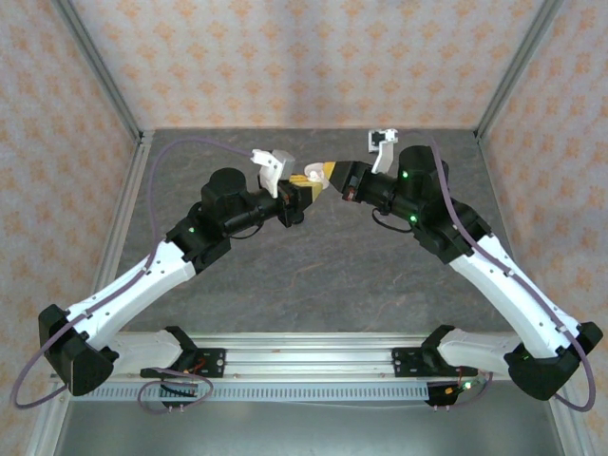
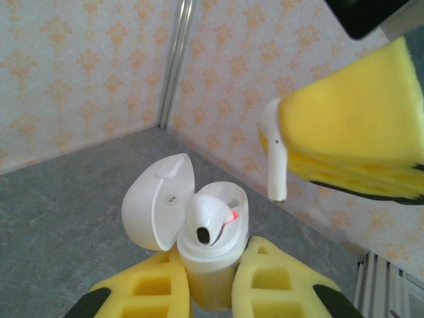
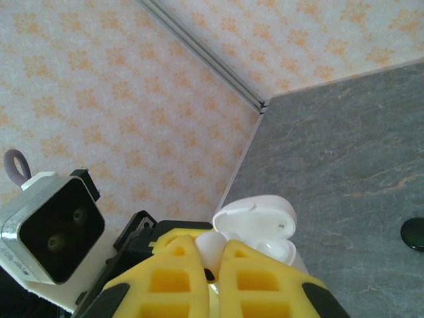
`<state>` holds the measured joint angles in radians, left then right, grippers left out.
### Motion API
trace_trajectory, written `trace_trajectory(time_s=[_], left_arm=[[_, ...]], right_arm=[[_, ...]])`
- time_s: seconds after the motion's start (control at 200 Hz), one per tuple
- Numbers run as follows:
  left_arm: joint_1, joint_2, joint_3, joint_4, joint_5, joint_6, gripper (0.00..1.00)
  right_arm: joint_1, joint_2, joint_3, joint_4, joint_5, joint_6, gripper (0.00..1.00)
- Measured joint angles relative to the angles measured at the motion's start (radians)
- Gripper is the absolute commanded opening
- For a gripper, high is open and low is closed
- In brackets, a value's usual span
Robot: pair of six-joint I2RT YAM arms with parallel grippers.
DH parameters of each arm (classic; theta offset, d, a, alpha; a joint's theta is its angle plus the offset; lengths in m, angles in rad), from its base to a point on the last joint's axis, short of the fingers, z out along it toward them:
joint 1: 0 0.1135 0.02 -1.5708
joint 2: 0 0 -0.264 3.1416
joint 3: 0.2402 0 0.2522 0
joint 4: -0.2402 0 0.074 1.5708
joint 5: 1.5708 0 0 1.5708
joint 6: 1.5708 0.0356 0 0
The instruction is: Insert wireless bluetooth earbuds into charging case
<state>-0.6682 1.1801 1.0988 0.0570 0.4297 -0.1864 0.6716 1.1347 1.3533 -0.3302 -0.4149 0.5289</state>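
Your two arms: white shells, black joints, yellow tips.
On your left arm [image 1: 133, 285] and right arm [image 1: 513, 285] you have white links between black joint housings with small green lights [image 1: 404, 176]. A lilac cable [image 1: 209, 141] trails along each arm, a white camera bracket [image 1: 271, 163] sits at each wrist, and the yellow gripper fingers [image 2: 271, 285] have square pockets and black patches.

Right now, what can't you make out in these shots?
- Left wrist: charging case base hidden between left gripper fingers.
- Right wrist: held earbud mostly hidden by right gripper fingers; dark object cut off at right edge, unidentifiable.
- Top external: earbud and case too small where the fingers meet.
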Motion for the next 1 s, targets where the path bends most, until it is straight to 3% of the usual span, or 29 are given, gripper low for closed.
trace_trajectory(time_s=[1.001], left_arm=[[-0.006, -0.015, 0.0, 0.001, -0.016, 0.0, 0.0]], right_arm=[[0.0, 0.003, -0.002, -0.053, 0.0, -0.048, 0.07]])
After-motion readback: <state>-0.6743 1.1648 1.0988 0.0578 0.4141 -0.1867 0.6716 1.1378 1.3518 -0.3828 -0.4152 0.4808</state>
